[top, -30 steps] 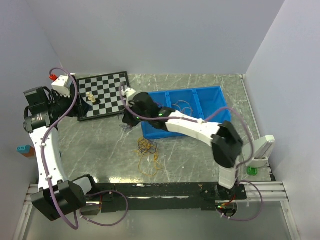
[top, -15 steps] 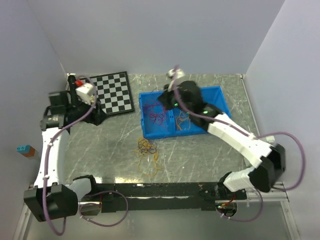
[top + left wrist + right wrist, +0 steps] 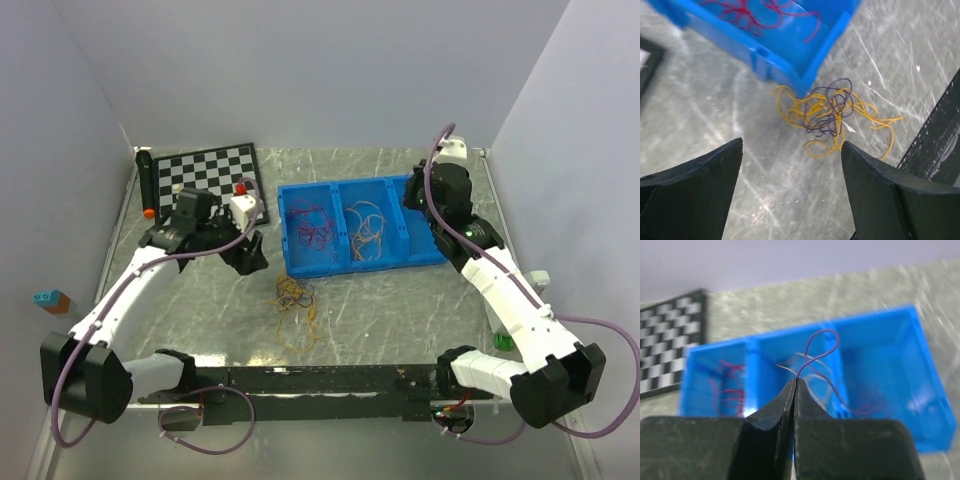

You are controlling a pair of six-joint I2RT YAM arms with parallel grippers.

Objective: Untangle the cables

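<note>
Left gripper spread wide, empty, above table. Just ahead of its fingertips: tangle of yellow-orange and purple cables, flat on table, right beside corner of blue bin. Right gripper pinched tight on purple strand, loop curling up past the tips, over bin. Beyond that gripper, inside bin: red strands in left compartment, orange strands in middle one.

Top cam: high at near edge, looking down on whole surface. Left wrist: close, tilted down at cables by blue bin. Right wrist: high, facing across bin. All share bin.
</note>
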